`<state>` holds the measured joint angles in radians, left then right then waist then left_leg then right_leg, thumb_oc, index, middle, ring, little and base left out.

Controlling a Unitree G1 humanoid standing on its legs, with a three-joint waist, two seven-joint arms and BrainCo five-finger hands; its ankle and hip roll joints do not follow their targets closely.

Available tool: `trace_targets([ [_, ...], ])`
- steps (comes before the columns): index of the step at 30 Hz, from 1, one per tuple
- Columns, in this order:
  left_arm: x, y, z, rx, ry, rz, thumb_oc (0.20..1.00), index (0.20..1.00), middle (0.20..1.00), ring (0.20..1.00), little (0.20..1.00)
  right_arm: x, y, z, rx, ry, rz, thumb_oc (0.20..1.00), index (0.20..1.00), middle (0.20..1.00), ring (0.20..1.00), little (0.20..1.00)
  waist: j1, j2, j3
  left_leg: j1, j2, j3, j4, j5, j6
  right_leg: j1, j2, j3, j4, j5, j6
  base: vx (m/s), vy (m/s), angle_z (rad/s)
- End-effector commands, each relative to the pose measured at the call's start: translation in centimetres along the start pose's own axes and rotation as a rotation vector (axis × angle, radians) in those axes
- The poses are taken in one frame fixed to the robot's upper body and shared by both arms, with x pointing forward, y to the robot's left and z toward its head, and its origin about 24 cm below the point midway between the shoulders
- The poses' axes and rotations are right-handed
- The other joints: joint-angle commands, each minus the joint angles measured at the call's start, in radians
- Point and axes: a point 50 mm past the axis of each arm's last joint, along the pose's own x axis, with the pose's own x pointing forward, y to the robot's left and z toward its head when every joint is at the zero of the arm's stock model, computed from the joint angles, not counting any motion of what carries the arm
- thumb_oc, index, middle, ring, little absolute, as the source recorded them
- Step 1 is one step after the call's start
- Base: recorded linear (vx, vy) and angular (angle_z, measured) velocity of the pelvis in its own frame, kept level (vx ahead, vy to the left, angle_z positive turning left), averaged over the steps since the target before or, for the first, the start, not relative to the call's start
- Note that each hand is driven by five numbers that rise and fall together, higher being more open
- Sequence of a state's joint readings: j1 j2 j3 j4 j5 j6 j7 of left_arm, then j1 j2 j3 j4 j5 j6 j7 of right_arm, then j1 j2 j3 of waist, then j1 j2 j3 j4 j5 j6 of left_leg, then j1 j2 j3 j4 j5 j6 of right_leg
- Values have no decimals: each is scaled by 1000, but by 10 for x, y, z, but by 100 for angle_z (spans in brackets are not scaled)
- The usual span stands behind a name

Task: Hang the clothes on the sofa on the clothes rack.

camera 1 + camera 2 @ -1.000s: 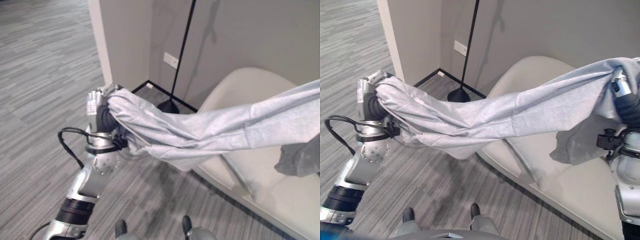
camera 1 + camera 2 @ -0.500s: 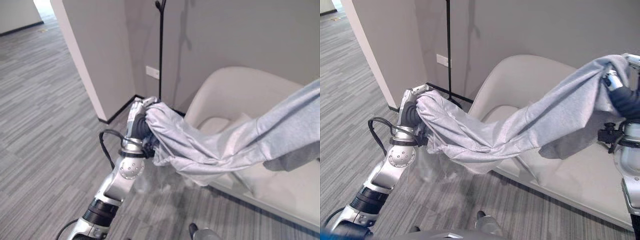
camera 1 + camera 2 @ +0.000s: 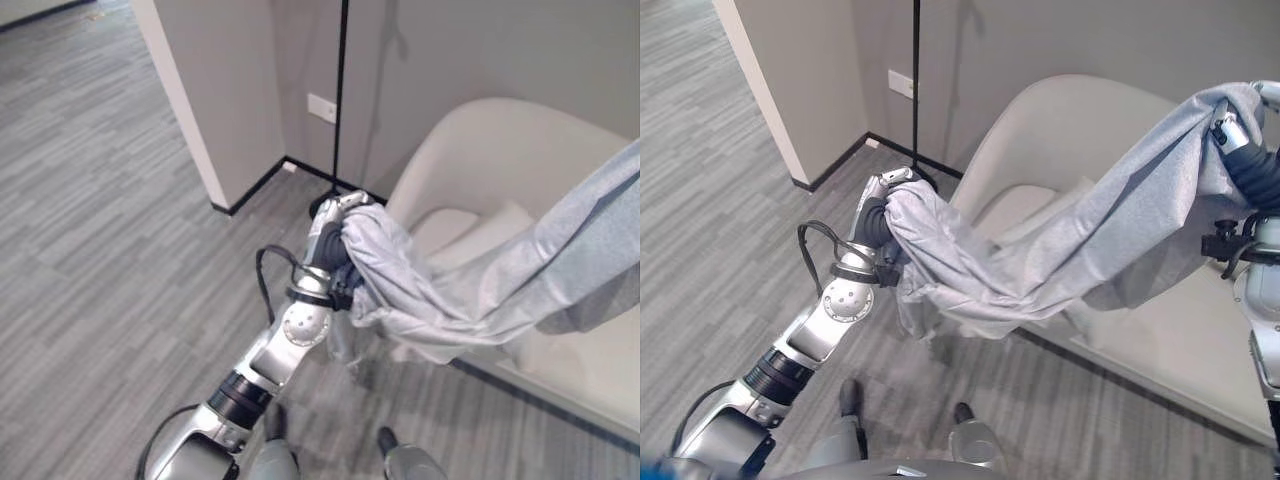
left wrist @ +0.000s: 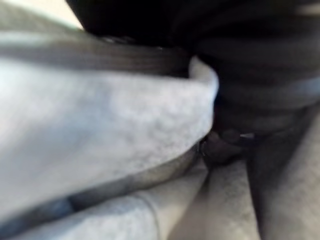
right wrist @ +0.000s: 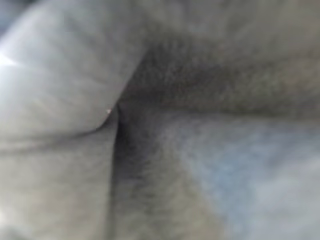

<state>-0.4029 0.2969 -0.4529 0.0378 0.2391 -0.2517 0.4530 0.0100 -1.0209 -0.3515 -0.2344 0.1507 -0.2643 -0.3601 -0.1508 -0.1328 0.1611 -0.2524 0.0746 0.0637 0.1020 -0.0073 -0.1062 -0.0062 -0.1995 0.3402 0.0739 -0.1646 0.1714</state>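
Above the cream sofa, a grey garment hangs stretched between both raised hands. The left hand has its fingers curled round one end, near the black rack pole. The right hand clutches the other end at far right, cloth draped over it.

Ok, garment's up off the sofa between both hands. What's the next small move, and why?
Probably carry it toward the black rack pole behind the left robot hand. The grey garment is stretched between that hand and the right robot hand, both gripping cloth, and sags above the sofa. The pole's hooks are out of frame, so raise it only once they show.
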Motion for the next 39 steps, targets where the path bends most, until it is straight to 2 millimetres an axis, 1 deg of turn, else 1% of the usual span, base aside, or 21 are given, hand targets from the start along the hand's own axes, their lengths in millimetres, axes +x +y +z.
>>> trace_targets([
  [1,22,10,37,-26,-220,28,200,200,200,200,200,14,-4,24,-36,-132,-2,200,200,200,200,200,-12,-20,-90,-51,-1,24,-77,127,-3,154,51,-69,-8,88,-33,443,150,-40],
  [4,27,14,40,9,-252,43,200,200,200,200,200,22,2,25,-32,-149,8,200,200,200,200,200,-16,-36,-109,-44,-22,67,-61,89,18,131,4,-47,15,184,-7,389,139,-20],
  [6,33,20,44,31,-284,76,200,200,200,200,200,32,7,30,-24,-179,13,200,200,200,200,200,-16,-42,-113,-31,-36,103,-37,53,42,93,-26,-34,81,300,10,271,135,-41],
  [8,41,32,50,106,-340,140,200,200,200,200,200,49,16,51,-3,-283,25,200,200,200,200,200,-4,-23,-91,23,-42,156,-13,-13,89,13,-66,-61,225,434,-24,386,257,-92],
  [10,42,38,50,132,-346,171,200,200,200,200,200,55,22,58,18,-316,24,200,200,200,200,200,-1,-12,-79,42,-33,179,-10,-22,98,-17,-78,-79,257,454,-42,252,184,-93],
  [12,42,42,49,156,-346,192,200,200,200,200,200,56,30,64,59,-348,25,200,200,200,200,200,4,-5,-70,85,-23,209,-13,-48,108,-62,-81,-135,284,451,-50,303,128,-79],
  [13,39,42,46,161,-333,186,200,200,200,200,200,52,31,65,62,-352,31,200,200,200,200,200,-8,-5,-72,116,-27,213,-27,-57,107,-92,-45,-149,301,416,-49,573,78,-64],
  [14,30,36,40,136,-297,126,200,200,200,200,200,45,21,66,51,-369,13,200,200,200,200,200,-54,3,-63,220,-47,177,-109,-82,110,-213,138,-197,264,185,-37,482,51,-40],
  [15,30,36,41,135,-298,123,200,200,200,200,200,45,20,66,50,-368,12,200,200,200,200,200,-54,3,-62,221,-46,175,-115,-77,109,-214,139,-199,263,188,-38,495,17,3],
  [17,23,30,33,88,-241,90,200,200,200,200,200,41,16,59,62,-331,-15,200,200,200,200,200,-89,-17,-52,348,-98,152,-180,-124,109,-304,250,-290,92,207,-18,504,-27,46],
  [18,21,27,33,73,-231,82,200,200,200,200,200,38,15,56,61,-318,-19,200,200,200,200,200,-101,-20,-50,380,-104,142,-189,-134,108,-309,270,-312,45,227,-17,593,-42,43],
  [22,20,14,36,16,-224,67,200,200,200,200,200,25,9,46,24,-268,-42,200,200,200,200,200,-129,-15,-70,443,-109,93,-182,-178,96,-245,264,-312,5,238,-61,385,-74,91],
  [23,17,7,36,-44,-201,53,200,200,200,200,200,22,9,48,8,-273,-22,200,200,200,200,200,-129,11,-93,436,-74,90,-65,-127,52,-201,265,-296,14,217,-89,541,-97,113],
  [26,17,4,39,-62,-212,28,200,200,200,200,200,24,6,46,2,-268,-18,200,200,200,200,200,-123,13,-102,386,-44,88,97,-23,12,-151,265,-294,-18,215,-111,324,-138,44],
  [27,16,9,38,-65,-200,45,200,200,200,200,200,26,5,43,-7,-253,-12,200,200,200,200,200,-99,-24,-101,281,-5,109,372,89,-13,-78,254,-283,-39,192,-150,537,-326,-28],
  [28,12,11,33,-71,-164,63,200,200,200,200,200,24,9,39,-13,-231,-1,200,200,200,200,200,-82,-46,-96,220,26,133,478,75,12,-35,247,-272,-49,176,-165,441,-274,-33],
  [30,10,12,30,-76,-142,73,200,200,200,200,200,22,11,38,-20,-225,12,200,200,200,200,200,-69,-55,-91,181,33,145,511,53,27,-9,236,-262,-55,172,-170,261,-72,-32],
  [31,7,12,27,-78,-124,77,200,200,200,200,200,21,12,42,-29,-238,33,200,200,200,200,200,-41,-65,-83,102,21,135,482,-11,43,37,220,-248,-66,158,-165,334,0,-16],
  [34,5,12,28,-75,-130,75,200,200,200,200,200,24,13,48,-15,-272,40,200,200,200,200,200,-3,-55,-82,46,-33,89,260,-72,57,81,204,-209,-76,127,-144,301,90,-38],
  [36,6,12,30,-74,-142,78,200,200,200,200,200,27,13,49,-4,-281,34,200,200,200,200,200,10,-47,-87,45,-49,67,133,-32,51,92,199,-200,-78,118,-137,213,92,-29],
  [39,11,17,32,-3,-191,118,200,200,200,200,200,39,10,49,-15,-288,-38,200,200,200,200,200,38,-31,-82,1,-57,-15,-115,92,2,150,199,-164,-80,74,-129,440,88,-59],
])
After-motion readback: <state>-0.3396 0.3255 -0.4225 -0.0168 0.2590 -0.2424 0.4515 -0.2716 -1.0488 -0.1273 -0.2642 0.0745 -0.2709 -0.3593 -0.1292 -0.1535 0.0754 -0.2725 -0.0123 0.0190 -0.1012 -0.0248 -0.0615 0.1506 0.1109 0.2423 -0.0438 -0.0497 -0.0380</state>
